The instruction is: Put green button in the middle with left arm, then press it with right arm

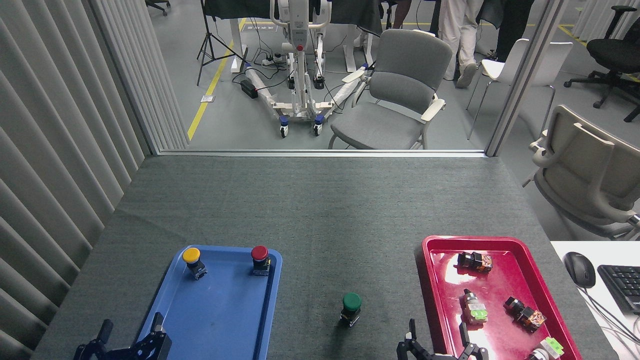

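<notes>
The green button stands upright on the bare dark-grey cloth of the middle, between the two trays, with nothing touching it. My right gripper shows only its two finger ends at the bottom edge, to the right of the button and nearer to me. It is open and empty. My left gripper sits at the bottom left, over the near left corner of the blue tray, open and empty.
The blue tray holds a yellow-capped button and a red-capped button at its far end. A red tray on the right holds several small switch parts. A mouse and keyboard lie on a white desk beyond it.
</notes>
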`<state>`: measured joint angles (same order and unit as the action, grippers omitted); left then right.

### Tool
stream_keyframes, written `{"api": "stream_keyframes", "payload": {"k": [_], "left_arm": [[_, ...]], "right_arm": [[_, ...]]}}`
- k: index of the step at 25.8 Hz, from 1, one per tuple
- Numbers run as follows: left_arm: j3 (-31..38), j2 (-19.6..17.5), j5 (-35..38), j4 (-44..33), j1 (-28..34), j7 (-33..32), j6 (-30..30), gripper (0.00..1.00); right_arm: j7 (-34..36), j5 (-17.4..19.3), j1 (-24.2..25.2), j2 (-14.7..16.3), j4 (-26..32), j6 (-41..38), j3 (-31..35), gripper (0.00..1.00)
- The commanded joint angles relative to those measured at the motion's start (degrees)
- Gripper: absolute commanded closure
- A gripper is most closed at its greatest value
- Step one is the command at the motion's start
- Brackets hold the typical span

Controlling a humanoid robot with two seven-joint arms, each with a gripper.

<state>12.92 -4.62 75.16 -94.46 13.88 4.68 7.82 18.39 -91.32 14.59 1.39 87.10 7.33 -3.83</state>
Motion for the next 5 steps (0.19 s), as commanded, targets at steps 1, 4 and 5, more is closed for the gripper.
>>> {"api": "stream_keyframes", "payload": {"k": [1, 4, 5], "left_arm": [[0.0, 0.1, 0.1, -0.5, 0.0, 0.0, 0.2, 0.01], [0.0, 0.1, 0.1, -0.8, 0.0, 0.0, 0.3, 0.01], [0.0, 0.1, 0.1, -0.8, -0.1, 0.0, 0.4, 0.01]], "right_arm": [[0.1, 0.0, 0.0, -0.1, 0.0, -0.6, 0.0, 0.01], [-0.1, 0.5, -0.1, -0.2, -0.2, -0.6, 0.0, 0.01], [-0.1, 0.9, 0.0, -0.2, -0.1, -0.6, 0.0, 0.01]]}}
